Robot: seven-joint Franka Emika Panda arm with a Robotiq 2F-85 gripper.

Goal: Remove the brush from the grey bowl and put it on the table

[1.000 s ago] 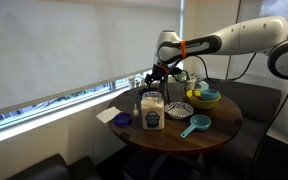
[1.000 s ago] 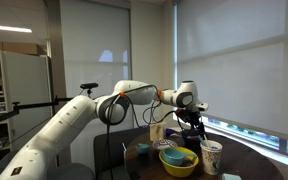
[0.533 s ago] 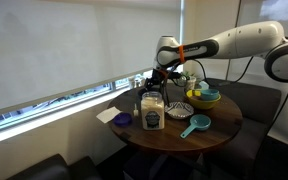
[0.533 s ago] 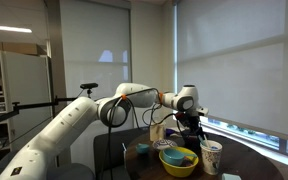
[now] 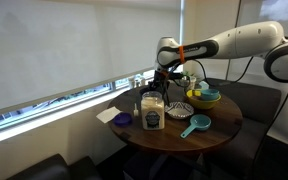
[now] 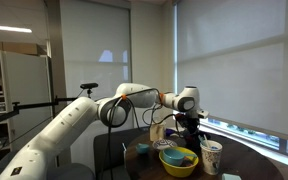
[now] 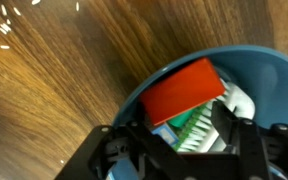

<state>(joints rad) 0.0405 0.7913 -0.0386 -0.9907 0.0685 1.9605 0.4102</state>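
Observation:
In the wrist view a grey-blue bowl [image 7: 256, 60] sits on the dark brown wooden table [image 7: 54, 90]. It holds a red block [image 7: 184, 88] and the brush [image 7: 189, 128], which has green and white bristles and a white handle. My gripper [image 7: 184, 142] is down in the bowl, open, with one finger on each side of the bristles. In both exterior views the gripper [image 5: 161, 82] [image 6: 189, 130] hangs low over the back part of the round table [image 5: 222, 135]. The bowl itself is hidden there.
On the table stand a white bag [image 5: 152, 113], a patterned dish [image 5: 179, 109], a teal scoop [image 5: 194, 125], stacked yellow and blue bowls [image 5: 204, 96] [image 6: 179, 158] and a paper cup [image 6: 212, 155]. A purple item [image 5: 122, 119] lies on the table. Dark seats surround the table.
The arm has come down a little toward the bowl. Nothing on the table has moved.

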